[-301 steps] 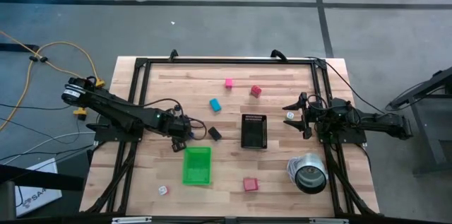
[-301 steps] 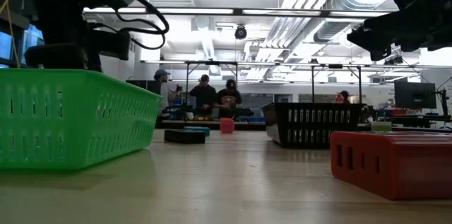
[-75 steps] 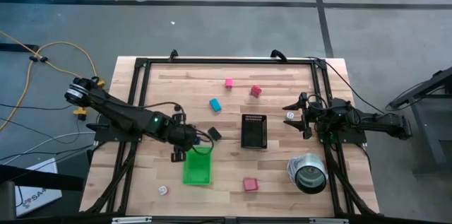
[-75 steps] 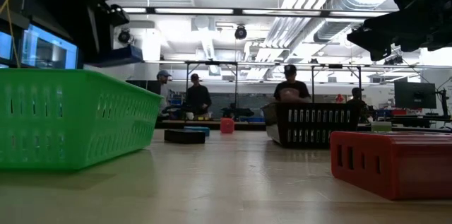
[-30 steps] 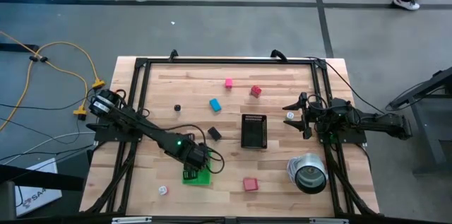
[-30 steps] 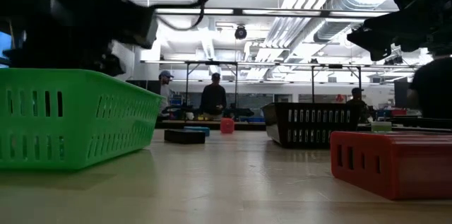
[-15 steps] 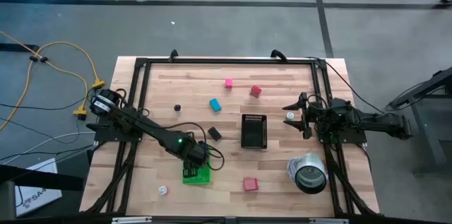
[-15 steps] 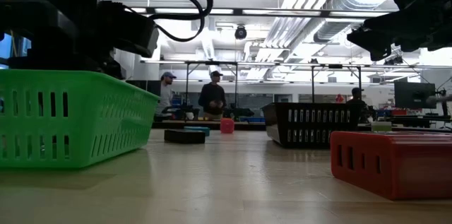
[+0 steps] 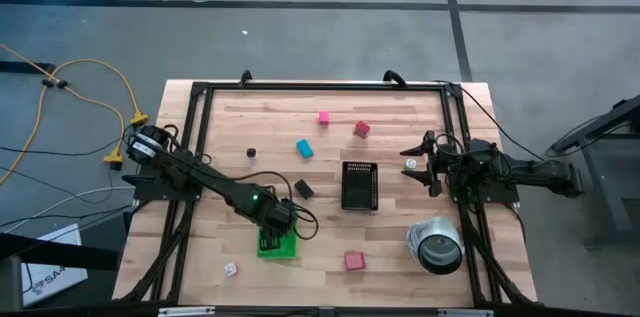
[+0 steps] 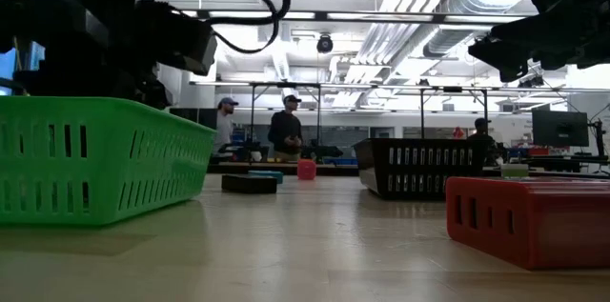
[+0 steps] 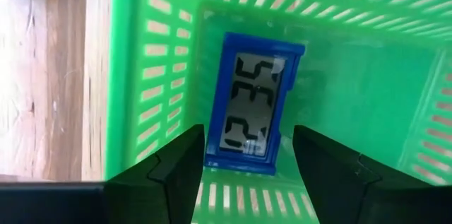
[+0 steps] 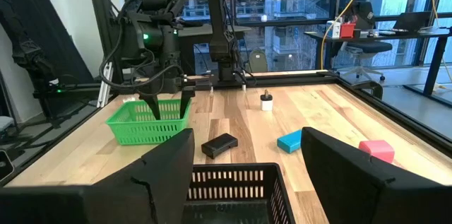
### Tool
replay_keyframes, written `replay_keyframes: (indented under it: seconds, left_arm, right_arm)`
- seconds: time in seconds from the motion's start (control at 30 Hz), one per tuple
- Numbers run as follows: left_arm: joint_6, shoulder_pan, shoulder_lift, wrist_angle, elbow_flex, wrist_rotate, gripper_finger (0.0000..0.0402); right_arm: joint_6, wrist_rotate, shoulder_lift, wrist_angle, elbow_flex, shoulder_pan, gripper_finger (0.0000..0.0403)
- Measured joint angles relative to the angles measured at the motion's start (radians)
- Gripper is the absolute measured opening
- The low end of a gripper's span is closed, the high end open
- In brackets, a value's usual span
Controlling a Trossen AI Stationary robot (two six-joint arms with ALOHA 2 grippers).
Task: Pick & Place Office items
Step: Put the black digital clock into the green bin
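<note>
My left gripper (image 9: 275,219) points down into the bright green tray (image 9: 279,250) at the table's near left. Its fingers (image 11: 185,160) stand open on either side of a dark blue office item with a grey display (image 11: 254,104), which lies display up on the tray's floor (image 11: 339,97). Other office items lie on the table: a pink block (image 9: 324,117), a red block (image 9: 361,129), a light blue block (image 9: 304,148) and a black piece (image 9: 303,189). My right gripper (image 9: 414,162) waits open and level at the table's right side.
A black slotted tray (image 9: 360,185) stands mid-table and a silver can (image 9: 437,244) lies at the near right. A red block (image 9: 354,260) and a small white piece (image 9: 232,269) lie near the front edge, and a small black piece (image 9: 251,153) lies far left. People stand in the room behind.
</note>
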Motion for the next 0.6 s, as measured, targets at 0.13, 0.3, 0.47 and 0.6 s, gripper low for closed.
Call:
replay_keyframes:
  seconds: [0.13,0.3,0.47,0.6]
  left_arm:
    - [0.0,0.0,-0.009,-0.001,0.001,-0.001,0.021]
    - [0.0,0.0,-0.019,-0.004,0.001,-0.001,0.021]
    - [0.0,-0.002,-0.047,-0.016,0.002,0.0,0.021]
    - [0.0,-0.003,-0.079,-0.017,0.002,-0.003,0.021]
  right_arm:
    - [0.0,0.0,0.0,0.0,0.0,0.0,0.0248]
    - [0.0,0.0,0.0,0.0,0.0,0.0,0.0248]
    - [0.0,0.0,0.0,0.0,0.0,0.0,0.0248]
    - [0.0,0.0,0.0,0.0,0.0,0.0,0.0248]
